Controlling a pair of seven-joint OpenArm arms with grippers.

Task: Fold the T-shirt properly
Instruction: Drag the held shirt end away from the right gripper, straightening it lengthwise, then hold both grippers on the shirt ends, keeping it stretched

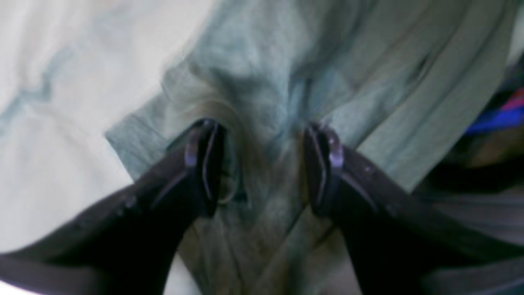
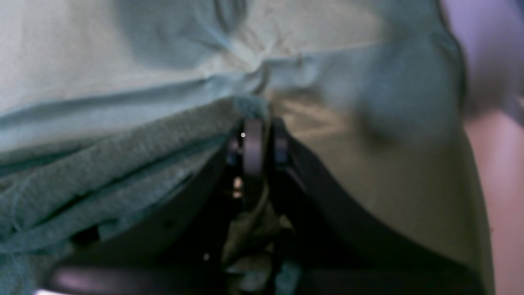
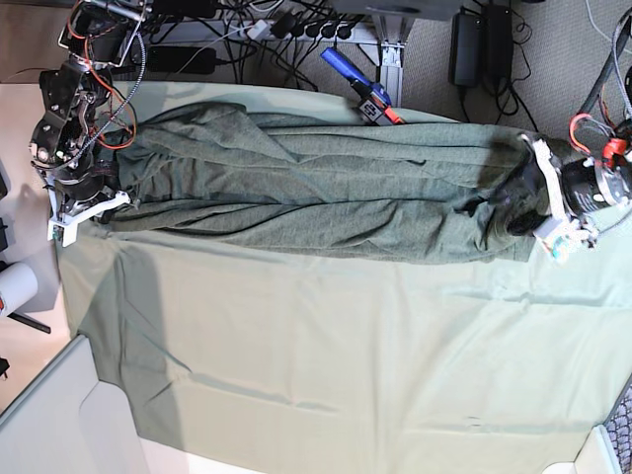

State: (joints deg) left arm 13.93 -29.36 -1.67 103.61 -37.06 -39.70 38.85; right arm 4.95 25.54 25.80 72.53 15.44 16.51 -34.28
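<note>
- T-shirt (image 3: 316, 188): dark heathered grey-green knit, stretched into a long wrinkled band across the far part of the counter (image 3: 326, 365), running from one arm to the other, lying on the paler mint-green cloth (image 3: 346, 336) spread over that counter.
- Left claw (image 1: 264, 164): on the base view's right, at the shirt's end there; jaws wide apart in the wrist view, tips pressed down into bunched fabric, a ridge of knit rising between the fingers (image 1: 204, 159). Open, nothing pinched.
- Right claw (image 2: 260, 139): on the base view's left, at the shirt's opposite end; jaws narrowed almost together, with a fold of fabric gathered at the tips and more cloth trapped lower down between the black fingers (image 2: 251, 147). Clamped on the T-shirt.
- Wrist views blurred, fine detail of hems or sleeves not readable.
- Beyond the far counter edge: tangled cables (image 3: 286, 25) and a blue-handled tool (image 3: 357, 84) just beside the shirt's far edge.
</note>
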